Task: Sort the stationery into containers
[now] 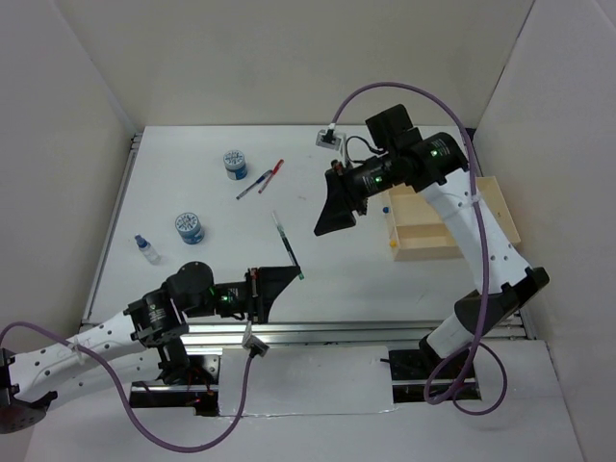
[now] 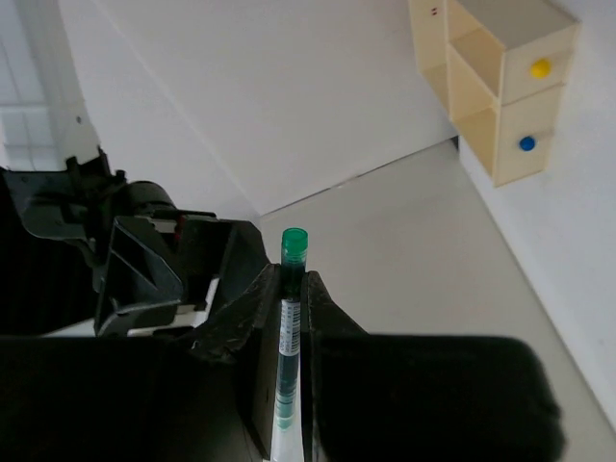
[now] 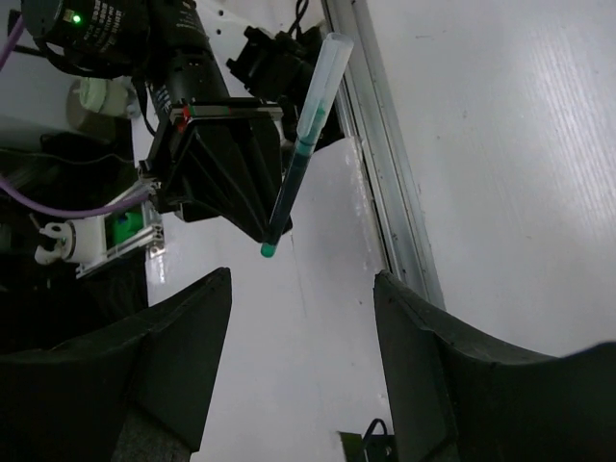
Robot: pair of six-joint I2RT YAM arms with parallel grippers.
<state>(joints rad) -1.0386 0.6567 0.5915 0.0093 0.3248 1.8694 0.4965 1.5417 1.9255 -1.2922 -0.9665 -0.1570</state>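
Gripped between the fingers of the left gripper [image 2: 292, 289], a thin green-capped pen [image 2: 288, 332] is seen close before the left wrist camera. The jaws are pressed against its barrel from both sides, and the green cap stands just past the fingertips. From overhead, the pen is held near the front middle of the table [image 1: 366, 279], with its clear barrel slanting away toward the far side. At the left of the table, a small bottle [image 1: 146, 248] with a blue cap is seen. Just to its right and a little farther back lies a blue-and-white jar [image 1: 190, 227]. A second jar [image 1: 234, 164] is placed farther back still, near the far edge. Right of it, a dark-ended pen [image 1: 254, 185] and a red-ended pen [image 1: 272, 173] are laid close together at a slant; whether they touch cannot be told. The right gripper [image 3: 300, 279] is held over the middle of the table, between the loose pens and the tray. Its jaws are spread wide, and nothing is held between them. At the right, the beige tray [image 1: 428, 252] is partly covered by the right arm, well apart from the held pen. A small blue dot and a small yellow dot are marked on its left wall.
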